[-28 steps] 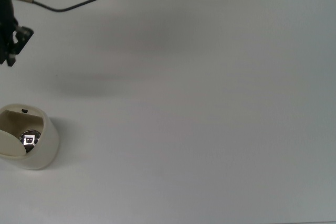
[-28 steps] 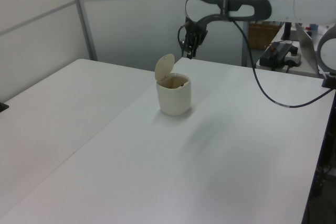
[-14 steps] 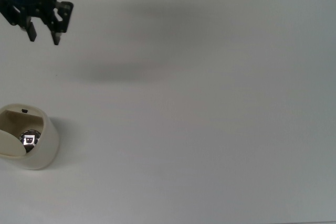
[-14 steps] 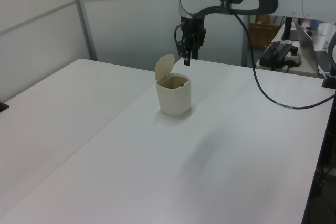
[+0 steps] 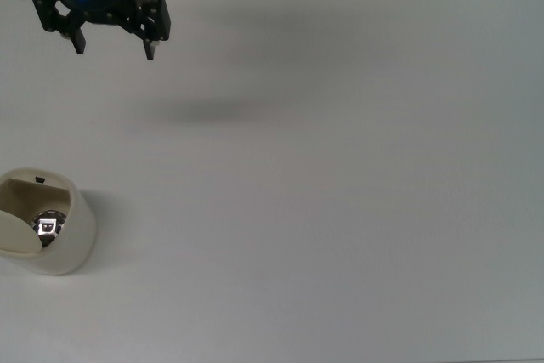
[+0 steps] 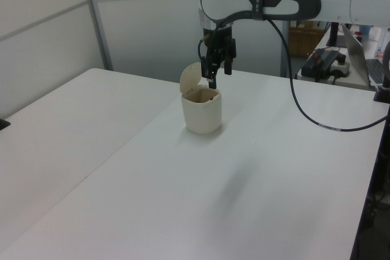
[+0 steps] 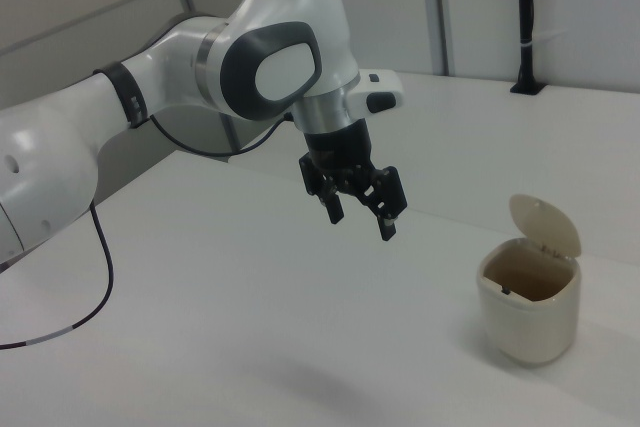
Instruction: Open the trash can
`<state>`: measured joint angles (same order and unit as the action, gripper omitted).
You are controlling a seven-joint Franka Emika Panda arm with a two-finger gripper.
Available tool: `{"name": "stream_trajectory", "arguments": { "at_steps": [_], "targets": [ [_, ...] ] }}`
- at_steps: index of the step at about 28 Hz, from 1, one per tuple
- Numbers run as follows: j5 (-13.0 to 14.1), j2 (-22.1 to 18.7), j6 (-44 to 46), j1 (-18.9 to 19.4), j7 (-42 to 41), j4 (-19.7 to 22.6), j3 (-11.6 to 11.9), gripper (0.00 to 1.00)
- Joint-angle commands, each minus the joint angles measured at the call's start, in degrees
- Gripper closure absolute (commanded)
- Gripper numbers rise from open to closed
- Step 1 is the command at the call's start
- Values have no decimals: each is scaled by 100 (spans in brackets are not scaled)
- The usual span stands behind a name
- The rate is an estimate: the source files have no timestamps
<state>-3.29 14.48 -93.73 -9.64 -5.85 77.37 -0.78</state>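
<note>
White Panda arm [image 7: 200, 77] bent at the wrist, gripper [image 7: 361, 209] pointing down, jaws spread apart, empty.

Top view: mounted overhead, looking straight down on my table [image 5: 340, 210], with the bin [image 5: 59, 244] at the top view's lower left edge. Left view: set off one table corner, raised, looking across toward my arm [image 6: 274, 4] from mid range. Right view: opposite side, closer in (my arm fills the right view's left). All three share the bin and my gripper [image 7: 360, 212].
</note>
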Motion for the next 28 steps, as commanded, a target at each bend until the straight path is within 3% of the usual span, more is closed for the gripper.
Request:
{"name": "stream_trajectory", "arguments": {
  "at_steps": [1, 28],
  "targets": [
    [48, -138, 285, 76, -101, 138, -1, 0],
    [66, -129, 487, 191, -110, 76, -116, 0]
  ]
}}
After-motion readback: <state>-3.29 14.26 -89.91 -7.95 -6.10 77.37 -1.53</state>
